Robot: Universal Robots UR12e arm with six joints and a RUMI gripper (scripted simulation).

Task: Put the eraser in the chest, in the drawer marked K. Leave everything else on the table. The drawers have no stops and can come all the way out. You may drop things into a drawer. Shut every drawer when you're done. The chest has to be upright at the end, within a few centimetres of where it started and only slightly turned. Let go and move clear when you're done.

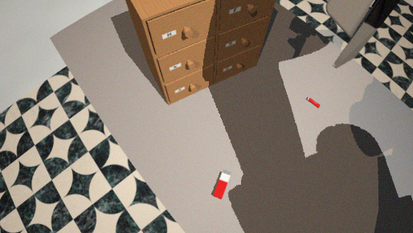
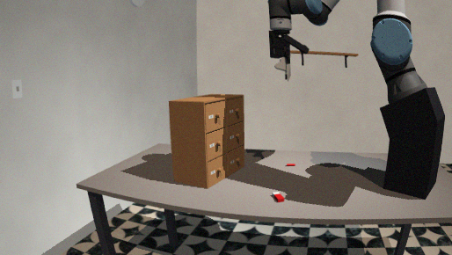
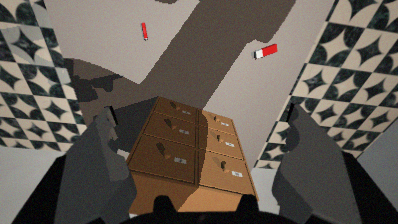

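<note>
The eraser, a red block with a white end (image 1: pixel 221 188) (image 2: pixel 279 198) (image 3: pixel 269 50), lies flat on the table in front of the chest. The wooden chest (image 1: pixel 148 42) (image 2: pixel 189 141) (image 3: pixel 220 199) stands upright, with two columns of three knobbed drawers, all shut. Its small white labels are too blurred to read surely, so I cannot tell which is K. My gripper (image 2: pixel 287 78) (image 3: pixel 201 106) is open and empty, high above the table and above the chest's top, on the robot's side. One finger shows at the top right of the top view.
A small thin red stick with a pale end (image 1: pixel 313 103) (image 2: pixel 290 164) (image 3: pixel 144 31) lies on the table (image 1: pixel 136 120) (image 2: pixel 132 189), away from the eraser. The robot's black pedestal (image 2: pixel 409 149) stands at the table's right. A wall shelf (image 2: pixel 330 54) is behind the gripper.
</note>
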